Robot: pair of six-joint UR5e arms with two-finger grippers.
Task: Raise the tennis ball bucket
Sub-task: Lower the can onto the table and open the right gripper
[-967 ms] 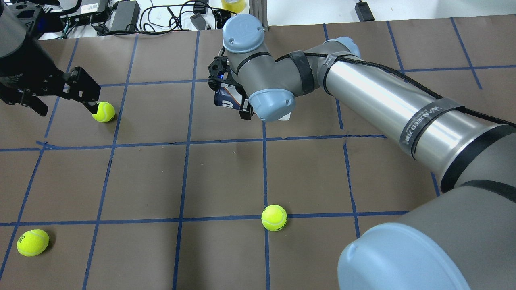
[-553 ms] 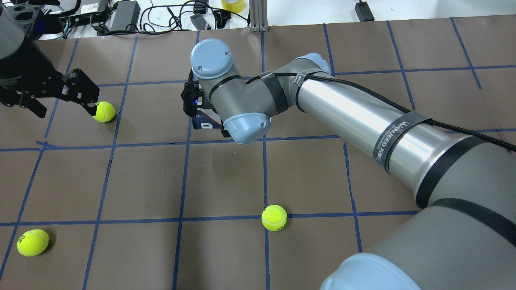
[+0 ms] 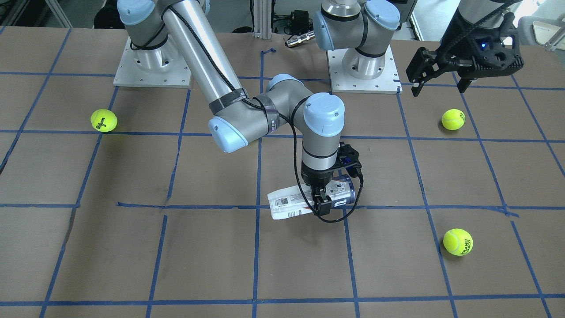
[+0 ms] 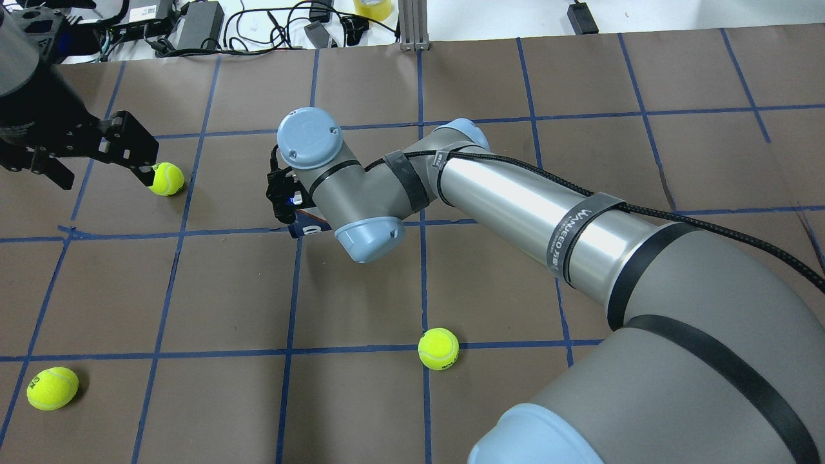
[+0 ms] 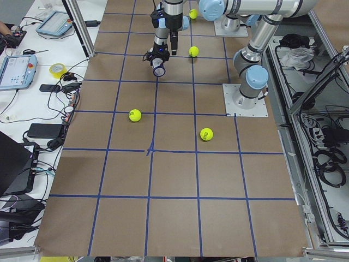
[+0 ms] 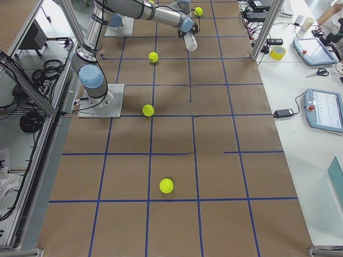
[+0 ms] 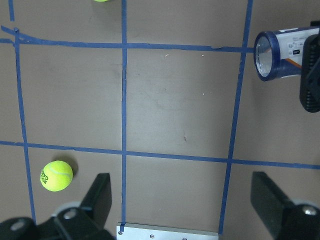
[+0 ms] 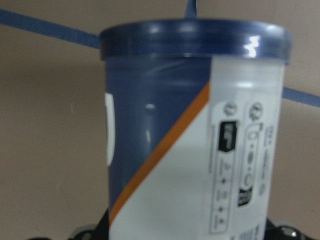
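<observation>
1. Right gripper (image 3: 322, 204): I read it as clenched on the tennis ball bucket (image 3: 288, 206). The fingers point straight down and clamp the tube from both sides, close to its navy end.
2. Tennis ball bucket: it lies level in that grip. The navy end sticks out a short way on the side of the tool toward the left gripper (image 3: 438, 88), and the long white-labelled part sticks out on the opposite side. The right wrist view is filled by the navy band and the label. I cannot tell from these views how far the tube stands clear of the table (image 3: 132, 265).
3. Left gripper: released, with its fingers spread wide and nothing between them. It hangs well apart from the right gripper.
4. One tennis ball (image 3: 453, 119) lies on the table near the left gripper, outside its finger gap. A second ball (image 3: 457, 241) and a third ball (image 3: 103, 120) lie well apart from both tools
</observation>
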